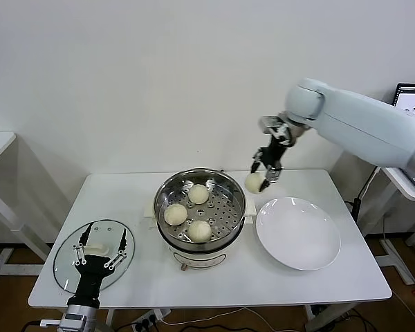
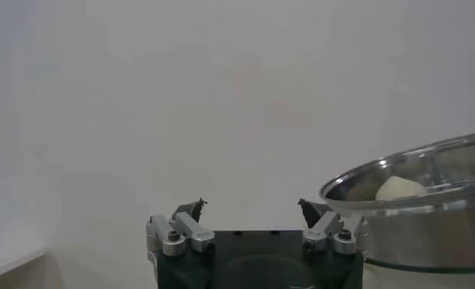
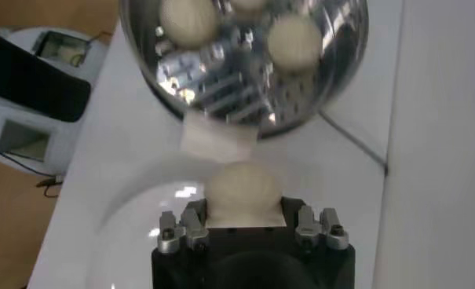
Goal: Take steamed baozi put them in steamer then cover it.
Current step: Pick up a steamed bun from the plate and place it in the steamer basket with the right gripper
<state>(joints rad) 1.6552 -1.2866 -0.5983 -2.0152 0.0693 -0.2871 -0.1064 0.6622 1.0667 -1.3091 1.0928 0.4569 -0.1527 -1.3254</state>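
Cream baozi (image 3: 241, 191) pinched by right gripper (image 1: 265, 173) | left gripper (image 1: 99, 254) spread wide over cover (image 1: 66, 263)

Evenly and brightly lit from above, with soft faint shadows on the white rectangular table (image 1: 332, 277), glints on the round shiny stainless-steel steamer pot (image 1: 167, 190) and glossy round white plate (image 1: 317, 253), and hazy, washed-out, blurred wrist views, the pot smeared in the right one.

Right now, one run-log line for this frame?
right gripper: shut on baozi, above table between steamer and plate | steamer: three buns | left gripper: open over cover
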